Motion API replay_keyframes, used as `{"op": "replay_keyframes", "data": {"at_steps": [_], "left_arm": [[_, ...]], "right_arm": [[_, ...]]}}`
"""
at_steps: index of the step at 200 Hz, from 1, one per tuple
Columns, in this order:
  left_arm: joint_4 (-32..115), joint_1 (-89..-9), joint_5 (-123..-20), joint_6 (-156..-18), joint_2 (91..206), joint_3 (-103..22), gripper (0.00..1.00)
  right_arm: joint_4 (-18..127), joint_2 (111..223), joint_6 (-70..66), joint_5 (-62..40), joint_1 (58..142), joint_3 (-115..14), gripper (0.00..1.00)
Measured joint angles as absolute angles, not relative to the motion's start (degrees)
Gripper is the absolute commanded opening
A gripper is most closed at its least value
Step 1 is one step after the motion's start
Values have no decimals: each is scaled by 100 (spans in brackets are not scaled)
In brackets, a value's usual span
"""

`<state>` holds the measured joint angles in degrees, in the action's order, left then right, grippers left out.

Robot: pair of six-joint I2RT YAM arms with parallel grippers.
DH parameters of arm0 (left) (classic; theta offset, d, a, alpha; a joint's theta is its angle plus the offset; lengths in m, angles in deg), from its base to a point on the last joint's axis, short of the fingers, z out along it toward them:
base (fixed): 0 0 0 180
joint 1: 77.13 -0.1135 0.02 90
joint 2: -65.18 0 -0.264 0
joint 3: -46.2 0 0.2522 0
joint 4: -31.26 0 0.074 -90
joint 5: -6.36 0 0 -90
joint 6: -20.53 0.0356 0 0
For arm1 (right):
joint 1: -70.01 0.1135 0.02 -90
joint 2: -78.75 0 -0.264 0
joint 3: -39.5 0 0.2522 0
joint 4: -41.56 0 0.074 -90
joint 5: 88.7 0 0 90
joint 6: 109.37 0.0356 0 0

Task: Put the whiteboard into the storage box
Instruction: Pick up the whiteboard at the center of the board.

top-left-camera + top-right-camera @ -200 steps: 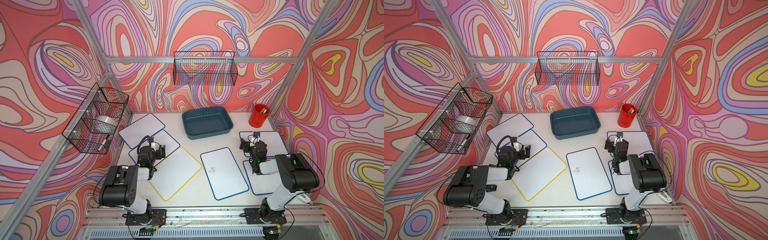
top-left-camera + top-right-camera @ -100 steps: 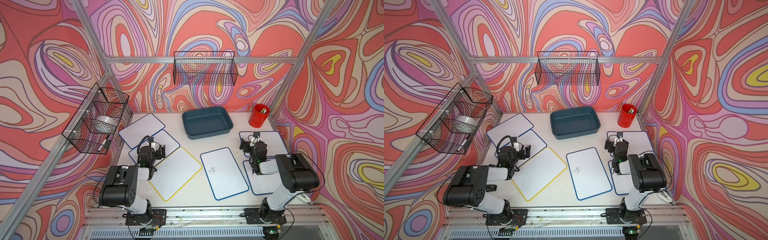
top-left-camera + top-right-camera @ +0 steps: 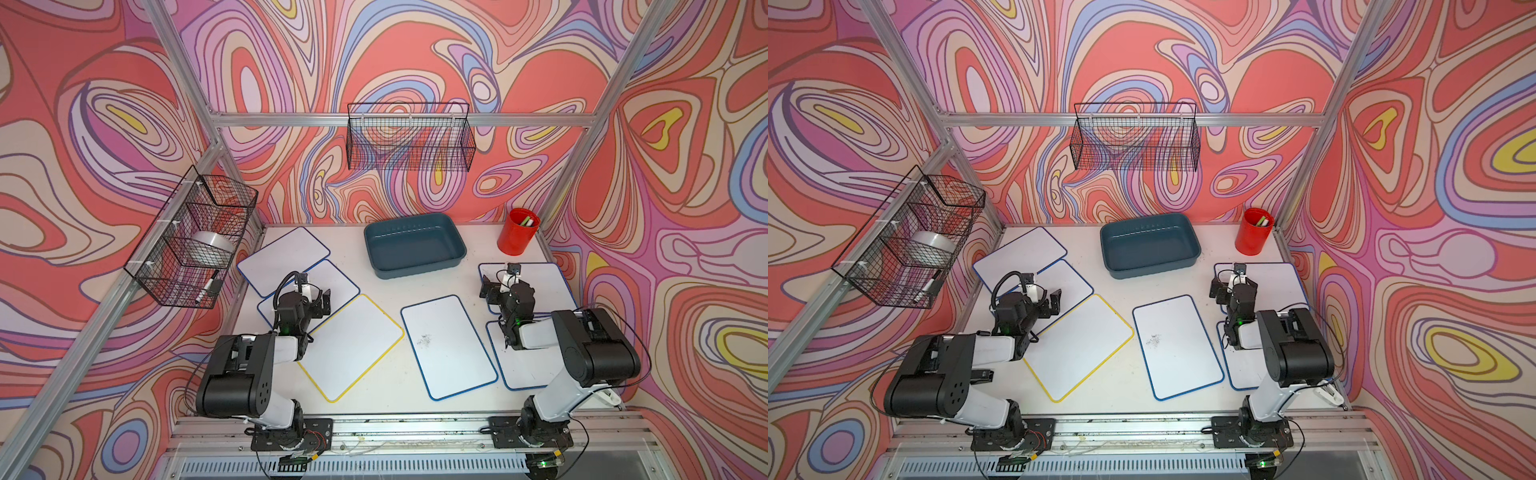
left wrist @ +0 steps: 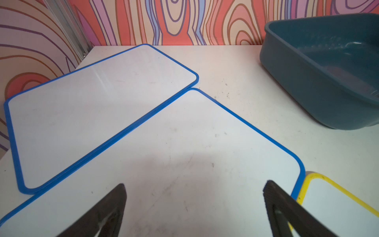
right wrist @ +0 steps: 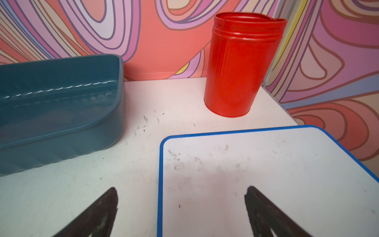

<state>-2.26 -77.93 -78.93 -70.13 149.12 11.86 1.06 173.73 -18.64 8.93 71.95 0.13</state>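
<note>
Left wrist view first: what lay under the left gripper (image 4: 194, 184)? Ana asked.

Ben: Its jaws stood wide apart over the left board (image 4: 174, 147) and gripped nothing. The tips hung clear of it. That board's far edge lay against the corner board (image 4: 92, 106). The yellow board (image 4: 332, 201) sat just beside its near right corner.

Ana: And the right gripper (image 5: 181, 188)?

Ben: It was just as wide, and empty too. It straddled the left edge of the right board (image 5: 266, 174), with one finger over the board and the other over the bare table (image 5: 133, 184).

Ana: Where was the box?

Ben: In both top views the box (image 3: 411, 249) (image 3: 1148, 245) sat at the far middle of the table, between the corner board and the red cup (image 3: 515, 239) at the far right. Every board lay flat on the table outside it. The middle board (image 3: 449, 345) was near the centre, and the near board (image 3: 528, 365) was partly under the right arm.

Ana: Did anything differ from a second before?

Ben: Nothing I could see. Both arms, the boards, the box and the cup were in the same places, and both sets of jaws had stayed at the same wide spread.
</note>
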Motion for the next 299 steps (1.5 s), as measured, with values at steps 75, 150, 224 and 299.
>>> {"op": "replay_keyframes", "data": {"at_steps": [75, 150, 224, 299], "left_arm": [[1190, -7786, -8291, -7603, 13441, 825, 100], [3719, -7788, -8035, -9542, 12702, -182, 99], [5461, -7345, -6253, -10489, 13059, -318, 94], [5754, -4820, -5895, -11741, 14186, -762, 90]], "right_arm": [[2231, 15889, -1259, 874, 7195, -833, 99], [5015, 16090, -323, -534, 7192, -2418, 98], [7160, 17086, 116, -1970, 7208, -2992, 99], [8591, 17401, 83, -2274, 7470, -3137, 98]]}}
